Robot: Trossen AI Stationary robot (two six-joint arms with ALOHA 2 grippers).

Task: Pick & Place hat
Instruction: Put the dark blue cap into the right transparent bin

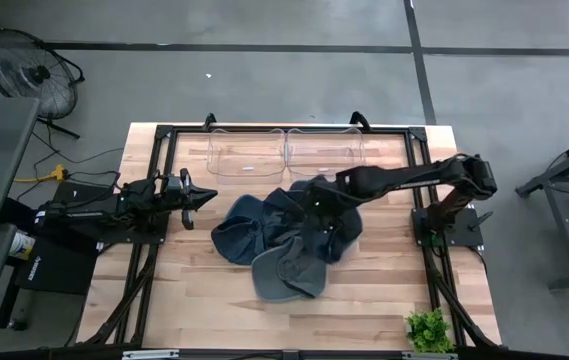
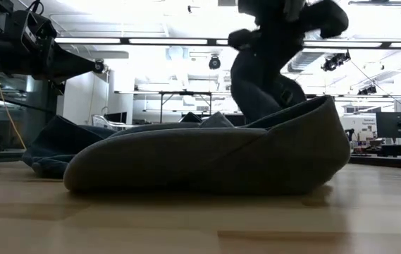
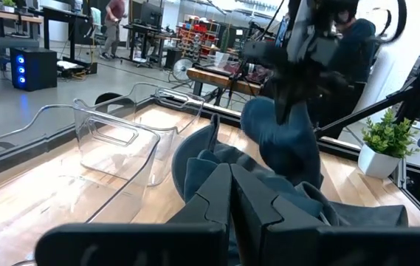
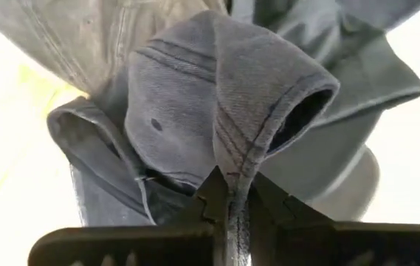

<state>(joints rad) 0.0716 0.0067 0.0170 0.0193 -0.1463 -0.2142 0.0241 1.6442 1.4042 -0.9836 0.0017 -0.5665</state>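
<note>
Several dark blue and grey hats lie heaped mid-table (image 1: 264,245); the low view shows a grey one (image 2: 207,159) flat on the wood in front. My right gripper (image 1: 316,200) reaches over the heap from the table's right and is shut on a blue-grey hat (image 4: 210,96), which hangs below it (image 2: 260,81) (image 3: 283,137). My left gripper (image 1: 202,196) waits at the heap's left, above the table, fingers shut (image 3: 230,177) and touching nothing. My right gripper pinches the blue-grey hat between its two fingers at a folded, seam-stitched edge (image 4: 233,159), coming from above and pointing down. The hat hangs slack below the fingers (image 2: 260,85). The grey hat in front hides whether its lower end rests on the heap.
Two clear plastic bins (image 1: 249,155) (image 1: 324,150) stand side by side at the table's far edge, just beyond the heap. A small green plant (image 1: 429,330) sits at the near right corner. Bare wood lies near and left of the heap.
</note>
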